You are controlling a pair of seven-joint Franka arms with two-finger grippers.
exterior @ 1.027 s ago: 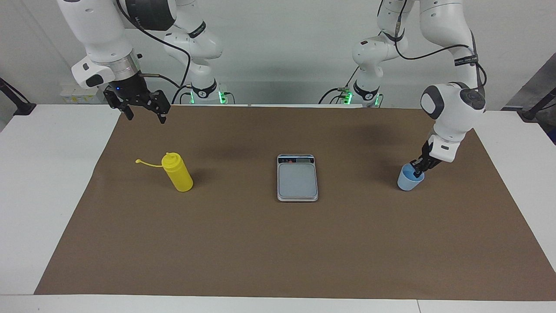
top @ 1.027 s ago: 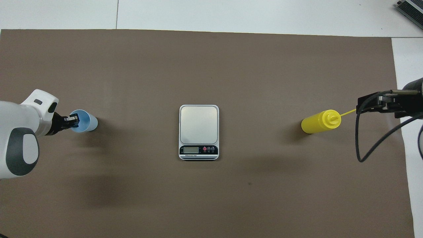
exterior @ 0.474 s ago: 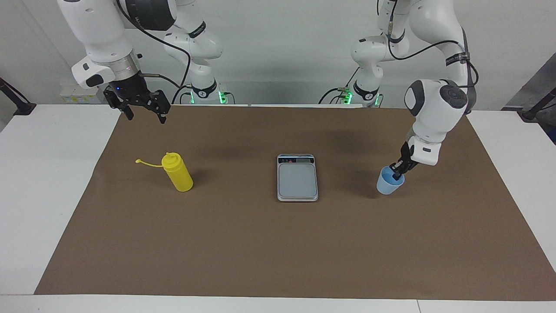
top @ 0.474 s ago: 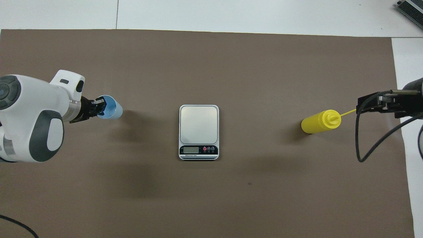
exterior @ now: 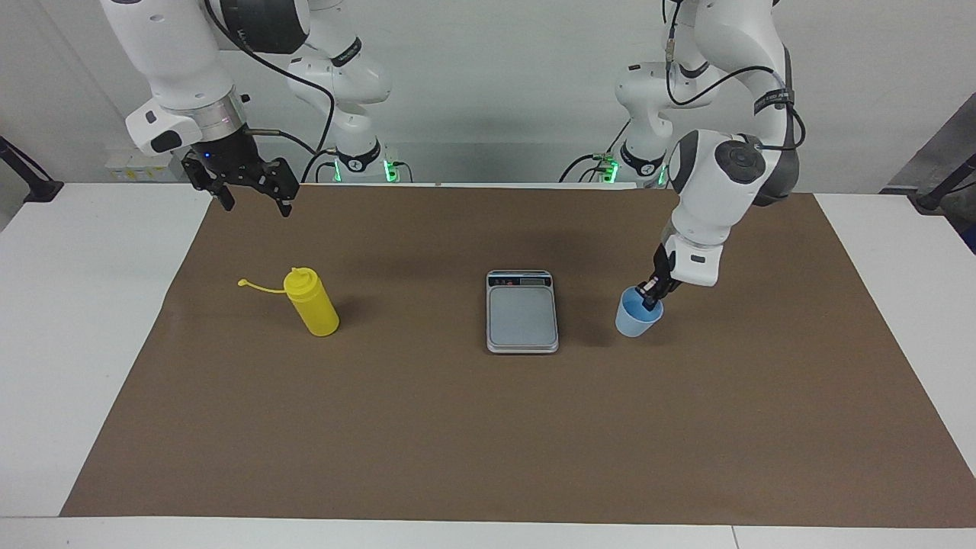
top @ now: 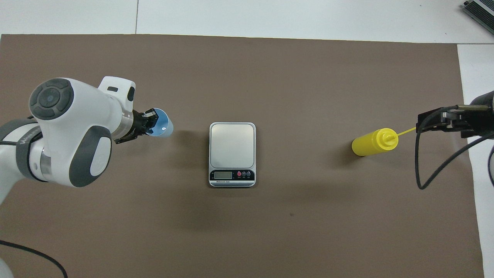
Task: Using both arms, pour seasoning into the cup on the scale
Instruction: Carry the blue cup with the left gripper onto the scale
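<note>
The left gripper [exterior: 650,297] is pinched on the rim of the cup [exterior: 636,319], one finger inside the wall and one outside, and holds the light-blue cup upright over the brown mat [exterior: 488,442], just beside the scale [exterior: 522,316] on the side toward the left arm's end of the table. In the overhead view the left gripper [top: 148,122] and the cup [top: 162,125] show close to the scale [top: 232,150] but apart from it. The left arm [exterior: 720,171] bends down to it from its base.

The scale lies flat at the middle of the mat, its display strip at the edge nearer to the robots, its platform bare.

The seasoning [exterior: 311,302] stands upright on the mat toward the right arm's end, its cap [exterior: 242,283] out on the tether and pointing to the mat's short edge. In the overhead view the seasoning [top: 374,142] stands well apart from the scale.

The right gripper [exterior: 255,200] waits with its fingers spread wide, empty, up in the air over the mat near its short edge at the right arm's end.
</note>
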